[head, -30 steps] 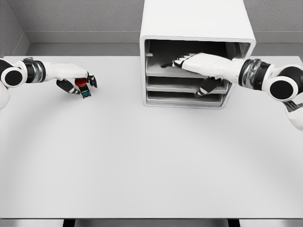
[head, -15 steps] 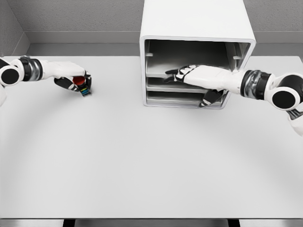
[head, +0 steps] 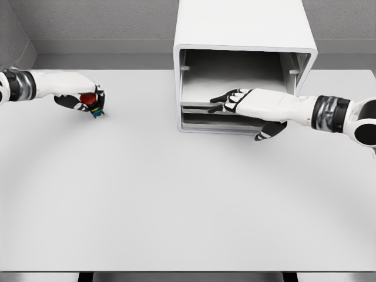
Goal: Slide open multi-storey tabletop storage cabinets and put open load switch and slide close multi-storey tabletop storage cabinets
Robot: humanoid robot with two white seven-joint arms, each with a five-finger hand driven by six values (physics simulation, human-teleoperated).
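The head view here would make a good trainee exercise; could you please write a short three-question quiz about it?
1. True or false: the left robot hand holds the small red-topped load switch.
2. Which part of the white multi-storey tabletop storage cabinet does the right robot hand reach across?
A. its roof
B. its open front, at the middle shelf level
C. its left outer wall
3. Fill in: the cabinet stands at the ___ edge of the plain white table.

Key
1. True: the fingers curl around the switch, low over the table's left side.
2. B.
3. Far: it sits against the back, right of centre.
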